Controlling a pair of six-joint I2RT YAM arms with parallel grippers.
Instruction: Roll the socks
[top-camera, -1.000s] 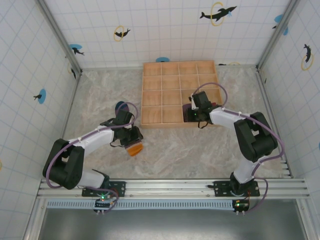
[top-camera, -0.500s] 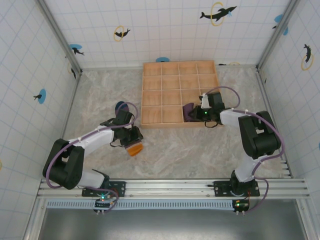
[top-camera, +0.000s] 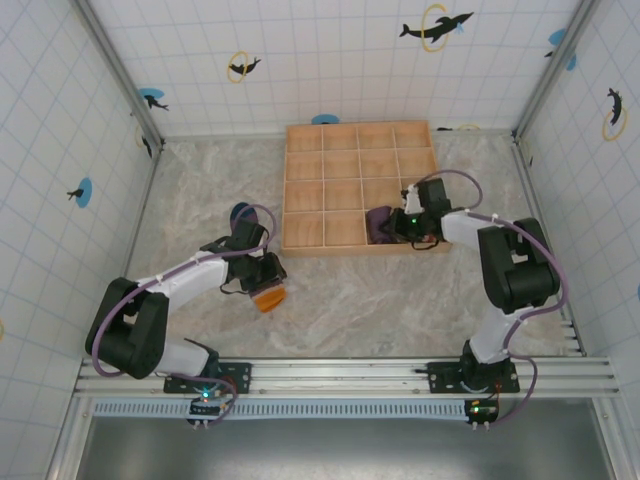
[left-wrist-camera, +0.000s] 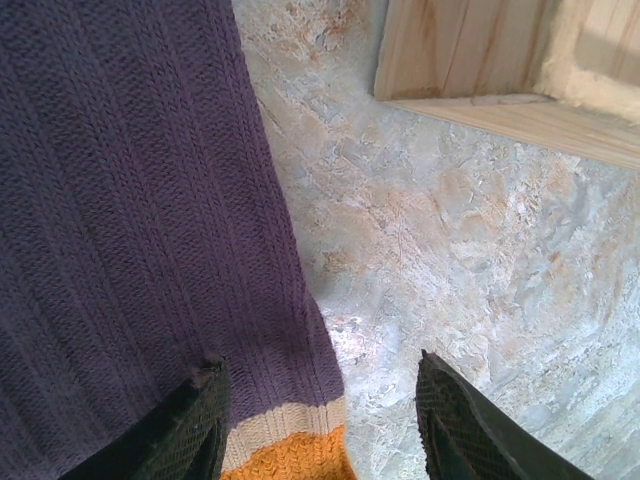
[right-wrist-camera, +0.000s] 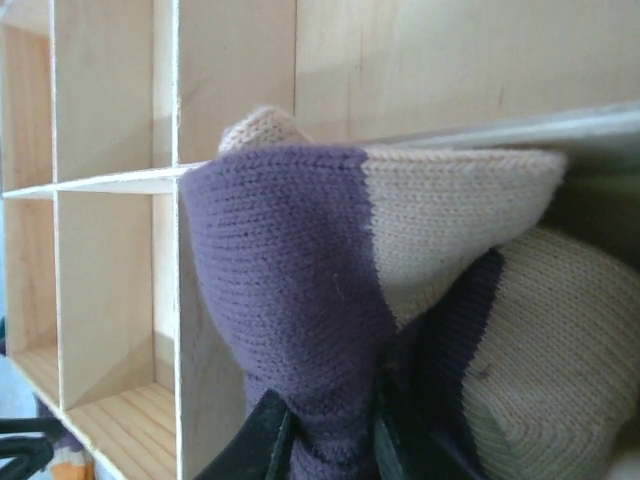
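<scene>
Purple-and-tan knit sock roll (right-wrist-camera: 290, 260), pinched by right end effector (right-wrist-camera: 330, 445), should be tucked deeper into wooden tray (top-camera: 302, 165)'s 5 o'clock cell; left end effector (left-wrist-camera: 320, 420) half-open, empty.

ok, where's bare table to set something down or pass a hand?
Free: the table between the tray and the arm bases; the far strip between the left wall and the tray; the tray's far rows. Crowded: the tray's near row, where the right gripper pinches the purple-and-tan sock; off its near-left corner, the left gripper over the orange-cuffed sock.
</scene>
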